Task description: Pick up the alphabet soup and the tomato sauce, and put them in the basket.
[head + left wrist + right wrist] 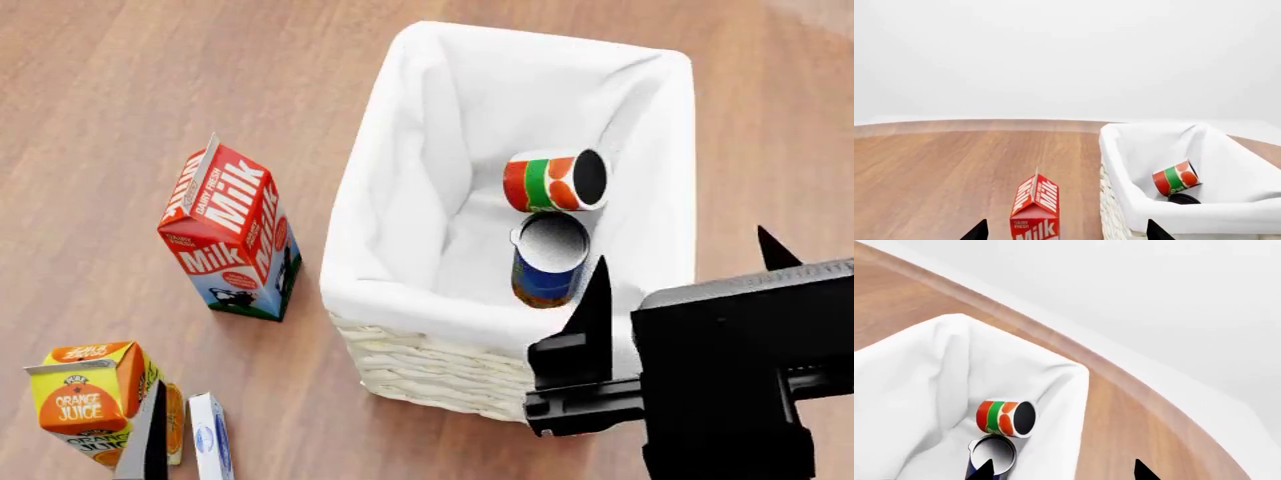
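Observation:
The cream wicker basket point(441, 365) with its white liner stands mid-table. Inside it the tomato sauce point(541, 182), banded red, green and orange, lies on its side. Just nearer me stands the alphabet soup point(545, 265), blue with a silvery lid. My right gripper point(681, 262) hangs open and empty over the basket's near right corner, above the cans. In the right wrist view that gripper point(1063, 471) spans the liner rim, with the tomato sauce point(1004, 418) and alphabet soup point(993, 452) below. My left gripper point(1065, 234) is open and empty, facing the basket point(1115, 220) and tomato sauce point(1175, 177).
A red milk carton point(227, 235) stands left of the basket and shows ahead of the left gripper's fingers as the milk carton point(1035, 207). An orange juice carton point(83, 400) and a white-and-blue carton point(210, 440) sit at the near left. Wooden tabletop point(160, 80) surrounds them.

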